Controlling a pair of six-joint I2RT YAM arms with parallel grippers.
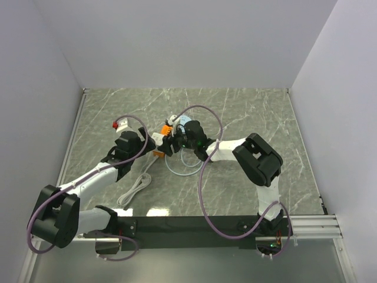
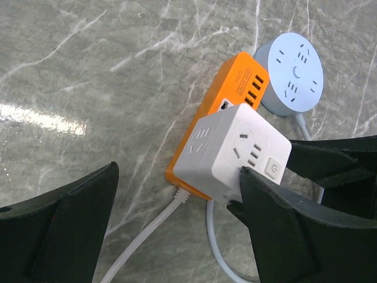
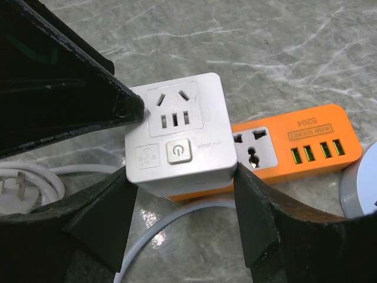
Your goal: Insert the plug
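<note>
From above, the left arm (image 1: 94,174) and right arm (image 1: 259,159) meet midway across the marble table (image 1: 253,112), white walls (image 1: 177,41) on three sides and open slab all round them, though the jaws are hard to read here. Left wrist: the left gripper (image 2: 178,171) stands wide, one finger (image 2: 283,236) just at the white cube adapter (image 2: 235,147), which sits over one end of the orange power strip (image 2: 235,88), a round blue socket hub (image 2: 294,71) beside it. Right wrist: the right gripper (image 3: 182,177) is clamped on that adapter's sides.
</note>
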